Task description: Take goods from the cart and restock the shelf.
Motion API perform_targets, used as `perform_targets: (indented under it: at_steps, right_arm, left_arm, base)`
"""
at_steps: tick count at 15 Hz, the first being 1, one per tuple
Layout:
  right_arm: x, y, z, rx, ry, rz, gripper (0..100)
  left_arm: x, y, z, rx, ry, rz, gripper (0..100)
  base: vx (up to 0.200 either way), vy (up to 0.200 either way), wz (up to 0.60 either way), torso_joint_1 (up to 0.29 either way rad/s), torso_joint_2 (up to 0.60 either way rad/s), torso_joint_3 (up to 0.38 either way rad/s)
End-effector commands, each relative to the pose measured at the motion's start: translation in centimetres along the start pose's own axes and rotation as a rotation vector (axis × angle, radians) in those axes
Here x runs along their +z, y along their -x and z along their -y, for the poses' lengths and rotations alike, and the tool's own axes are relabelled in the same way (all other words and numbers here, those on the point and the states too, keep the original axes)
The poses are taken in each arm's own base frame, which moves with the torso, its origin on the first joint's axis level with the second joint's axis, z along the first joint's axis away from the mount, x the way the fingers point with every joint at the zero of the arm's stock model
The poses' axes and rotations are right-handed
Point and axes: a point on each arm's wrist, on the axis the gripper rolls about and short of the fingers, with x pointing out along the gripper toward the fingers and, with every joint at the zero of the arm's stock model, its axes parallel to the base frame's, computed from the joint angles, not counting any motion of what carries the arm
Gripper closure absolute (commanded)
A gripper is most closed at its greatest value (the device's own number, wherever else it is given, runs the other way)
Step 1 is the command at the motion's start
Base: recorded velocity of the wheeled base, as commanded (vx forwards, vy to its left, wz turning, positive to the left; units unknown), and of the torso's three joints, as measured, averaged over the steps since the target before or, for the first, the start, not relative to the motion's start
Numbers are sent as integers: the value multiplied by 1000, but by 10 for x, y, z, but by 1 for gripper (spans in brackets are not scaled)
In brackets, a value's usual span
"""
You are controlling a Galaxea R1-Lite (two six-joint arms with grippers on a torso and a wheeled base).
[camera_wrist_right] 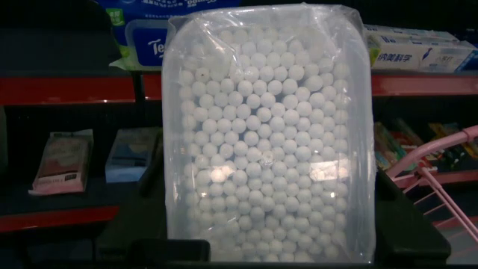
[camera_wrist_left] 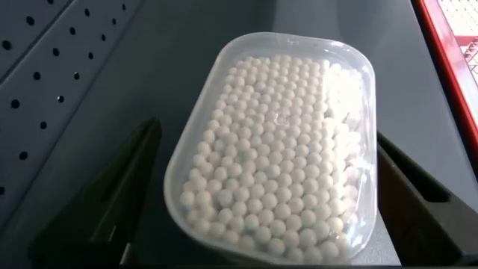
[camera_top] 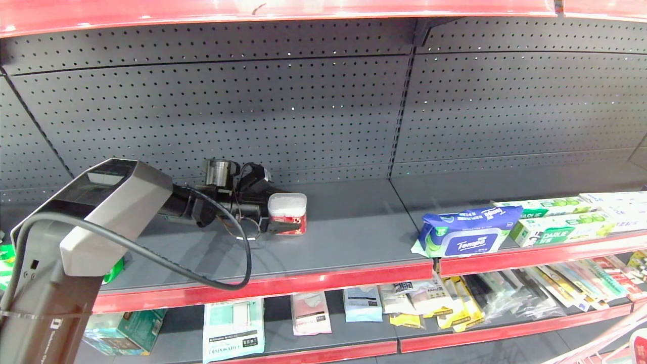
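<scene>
A tub of white beads [camera_top: 287, 212] with a clear lid and a red label stands on the grey middle shelf [camera_top: 349, 227], left of centre. My left gripper [camera_top: 275, 216] reaches it from the left. In the left wrist view its dark fingers [camera_wrist_left: 112, 202] stand wide open on either side of the tub [camera_wrist_left: 276, 149], with the perforated back panel beside it. My right gripper [camera_wrist_right: 267, 164] is shut on a second tub of white beads [camera_wrist_right: 265, 142], held in front of the shelves, away from them.
A blue wipes pack [camera_top: 465, 232] and green-white boxes [camera_top: 556, 222] lie on the same shelf to the right, with bare shelf between them and the tub. Small packets [camera_top: 364, 303] fill the shelf below. A pink cart frame [camera_wrist_right: 441, 172] stands lower right.
</scene>
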Motion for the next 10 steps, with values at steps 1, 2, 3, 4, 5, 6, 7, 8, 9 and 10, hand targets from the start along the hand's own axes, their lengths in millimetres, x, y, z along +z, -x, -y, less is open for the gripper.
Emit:
perform_targets:
  at_steps: [1, 2, 3, 4, 5, 6, 7, 8, 9, 10]
  right_arm:
    - [0, 0, 0, 0, 0, -1, 100]
    - [0, 0, 0, 0, 0, -1, 100]
    - [0, 0, 0, 0, 0, -1, 100]
    - [0, 0, 0, 0, 0, -1, 100]
    - [0, 0, 0, 0, 0, -1, 100]
    - [0, 0, 0, 0, 0, -1, 100]
    - [0, 0, 0, 0, 0, -1, 100]
    - [0, 0, 0, 0, 0, -1, 100]
    - [0, 0, 0, 0, 0, -1, 100]
    - [0, 0, 0, 0, 0, -1, 100]
  left_arm:
    - [1, -2, 1, -4, -2, 1, 0]
    - [1, -2, 1, -4, -2, 1, 0]
    - [0, -2, 1, -5, 0, 1, 0]
    - [-2, -3, 1, -6, 2, 0, 0]
    - [-3, -2, 0, -5, 3, 0, 100]
    - [-3, -2, 1, -5, 5, -2, 100]
    - [-3, -2, 1, -5, 5, -2, 100]
    - [-3, -2, 1, -5, 5, -2, 100]
    - [-3, -2, 1, -5, 5, -2, 100]
    - [-3, -2, 1, -5, 5, -2, 100]
  base:
    - [0, 0, 0, 0, 0, 0]
    - [0, 0, 0, 0, 0, 0]
    - [0, 0, 0, 0, 0, 0]
    - [0, 0, 0, 0, 0, 0]
    - [0, 0, 0, 0, 0, 0]
    - [0, 0, 0, 0, 0, 0]
    - [0, 0, 0, 0, 0, 0]
    - [0, 0, 0, 0, 0, 0]
    - [0, 0, 0, 0, 0, 0]
    - [0, 0, 0, 0, 0, 0]
